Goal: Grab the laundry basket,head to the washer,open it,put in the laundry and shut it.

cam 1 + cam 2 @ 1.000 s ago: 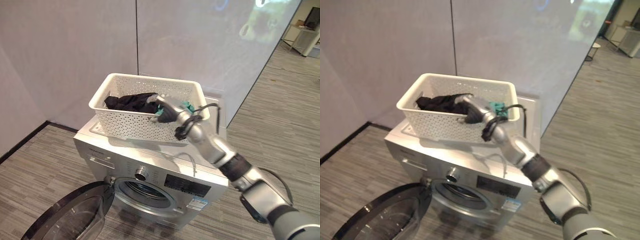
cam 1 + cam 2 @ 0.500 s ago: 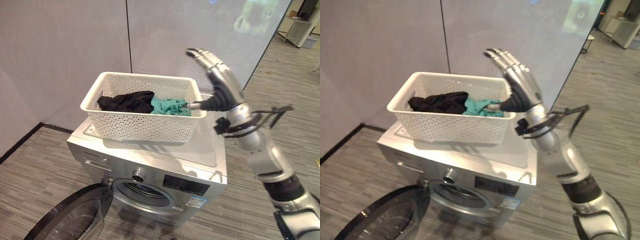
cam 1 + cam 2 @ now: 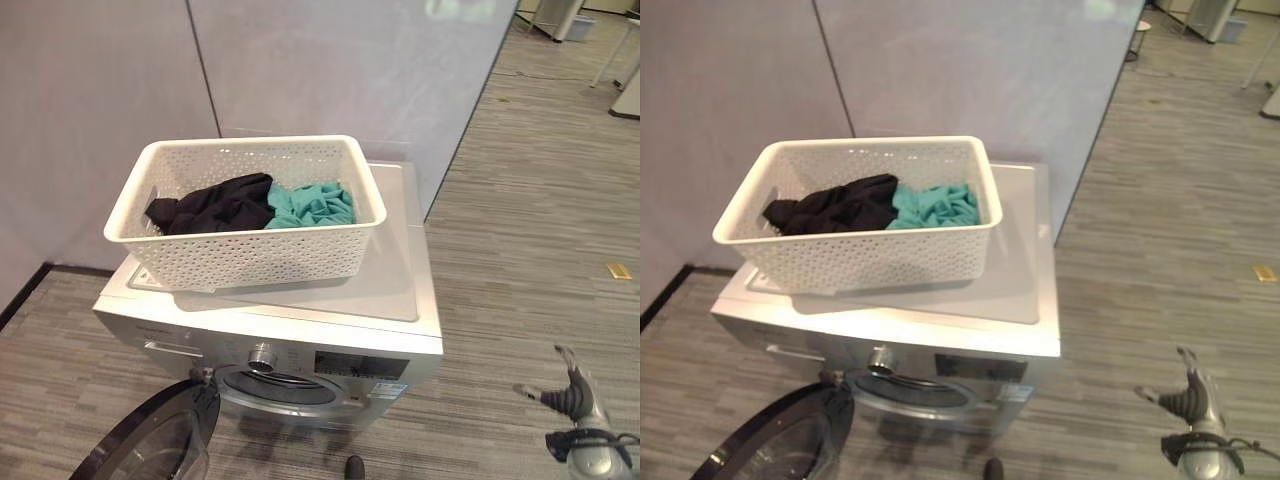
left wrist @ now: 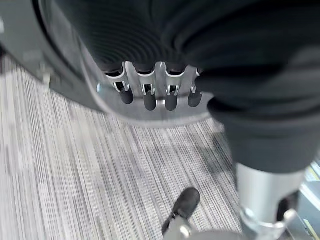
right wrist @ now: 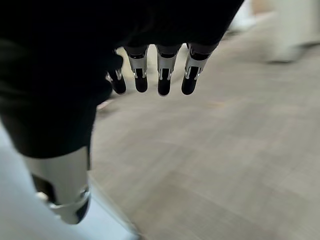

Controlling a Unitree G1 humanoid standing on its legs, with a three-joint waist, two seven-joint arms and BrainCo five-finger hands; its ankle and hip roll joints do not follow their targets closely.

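Floor (image 3: 520,190): grey striped planks running beside pale wall panels (image 3: 330,60).
Washer (image 3: 330,345): standing door-open, its top carrying the laundry basket (image 3: 250,250).
Basket contents: black garment (image 3: 215,205), teal garment (image 3: 310,205).
Right hand (image 3: 572,390): hanging low, fingers spread, holding nothing.
Left hand (image 4: 150,95): fingers extending straight, gripping nothing.

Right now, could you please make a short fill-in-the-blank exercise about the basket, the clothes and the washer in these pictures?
1. The white laundry basket stands on ____ of the washer.
2. In the basket, next to the black garment, lies a ____ garment.
3. The washer's round door is ____.
4. The right hand, low beside the washer, holds ____.

Missing words: top; teal; open; nothing
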